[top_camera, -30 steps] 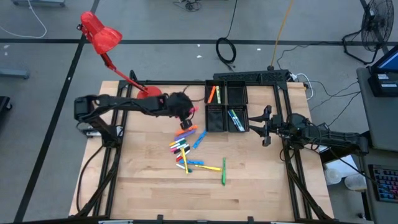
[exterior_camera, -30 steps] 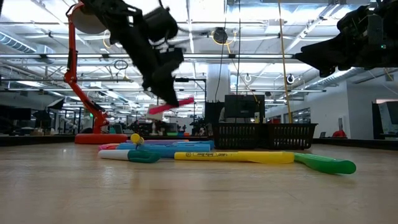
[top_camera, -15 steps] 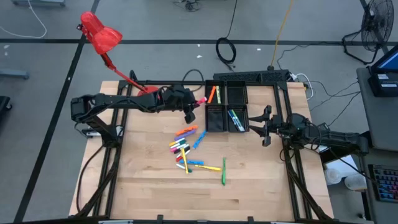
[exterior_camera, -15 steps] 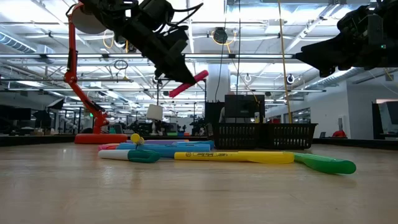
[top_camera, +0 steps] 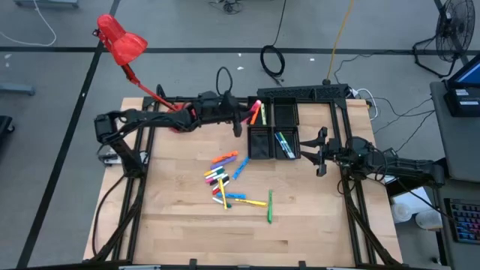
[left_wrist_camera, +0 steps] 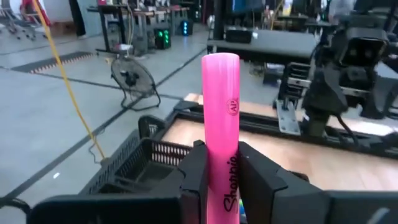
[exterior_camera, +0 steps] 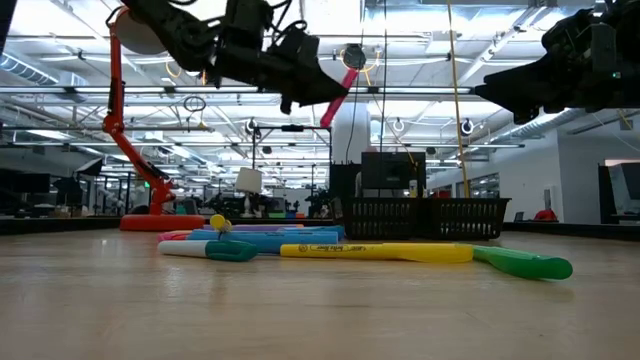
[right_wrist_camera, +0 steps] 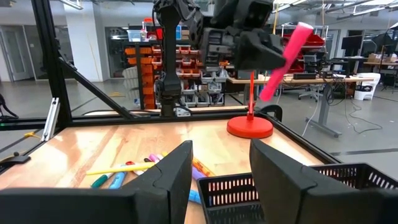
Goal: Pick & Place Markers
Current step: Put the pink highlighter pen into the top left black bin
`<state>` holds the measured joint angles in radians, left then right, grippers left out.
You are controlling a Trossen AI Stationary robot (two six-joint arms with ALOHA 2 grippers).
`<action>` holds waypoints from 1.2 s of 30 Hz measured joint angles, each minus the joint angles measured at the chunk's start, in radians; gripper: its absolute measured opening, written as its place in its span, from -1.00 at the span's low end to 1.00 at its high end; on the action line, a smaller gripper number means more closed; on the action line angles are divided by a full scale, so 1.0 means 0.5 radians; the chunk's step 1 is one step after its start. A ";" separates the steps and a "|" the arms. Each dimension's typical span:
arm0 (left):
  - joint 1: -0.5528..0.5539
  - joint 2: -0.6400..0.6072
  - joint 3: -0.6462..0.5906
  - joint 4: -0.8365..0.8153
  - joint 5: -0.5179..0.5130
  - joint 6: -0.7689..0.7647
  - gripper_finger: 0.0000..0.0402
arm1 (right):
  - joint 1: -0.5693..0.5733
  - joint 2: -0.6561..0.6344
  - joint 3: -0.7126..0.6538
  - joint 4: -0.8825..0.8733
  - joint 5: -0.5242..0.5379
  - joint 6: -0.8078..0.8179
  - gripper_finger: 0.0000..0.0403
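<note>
My left gripper [top_camera: 241,120] hangs above the table's far part, just left of the black tray [top_camera: 286,100], shut on a pink marker [exterior_camera: 340,96]. The same marker [left_wrist_camera: 221,106] fills the left wrist view. Loose markers [top_camera: 225,174] in mixed colours lie in a heap at mid-table, with a yellow marker [top_camera: 256,202] and a green marker [top_camera: 270,207] nearer the front. An orange marker [top_camera: 255,114] and teal ones [top_camera: 283,142] lie in the tray. My right gripper [right_wrist_camera: 221,168] waits open at the table's right edge, nothing between its fingers. My left gripper pinches the pink marker's barrel [left_wrist_camera: 225,163] between its two fingers, near the middle. The fingers [left_wrist_camera: 194,171] come nearly level from the table's left, crossing the marker. The marker sticks out above and below the fingers, slanting upward, lifted well clear of the table.
A red desk lamp [top_camera: 120,41] stands with its round base [top_camera: 182,114] at the far left, close behind my left arm. Beside the heap there is bare wood toward the front and left of the table [top_camera: 172,225].
My left gripper has risen from above the heap and gone toward the far edge and the tray, tipping from pointing down to nearly level. The pink marker has gone with it, from roughly level to slanting steeply upward. It stays shut on the marker.
</note>
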<state>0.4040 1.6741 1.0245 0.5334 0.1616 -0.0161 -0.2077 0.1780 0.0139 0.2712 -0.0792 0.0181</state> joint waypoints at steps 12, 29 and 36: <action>0.158 0.395 0.540 -0.086 0.099 -0.357 -0.69 | 0.000 0.000 0.001 0.000 0.000 0.000 -0.28; 0.198 0.769 0.734 -0.282 -0.194 -0.766 -0.67 | -0.001 0.001 0.001 0.000 0.000 -0.001 -0.28; 0.161 0.769 0.734 -0.315 -0.326 -0.697 -0.65 | -0.001 0.001 0.001 0.000 -0.001 0.000 -0.28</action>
<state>0.4847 2.0585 1.3914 0.3760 -0.0012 -0.3644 -0.2080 0.1783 0.0143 0.2714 -0.0794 0.0181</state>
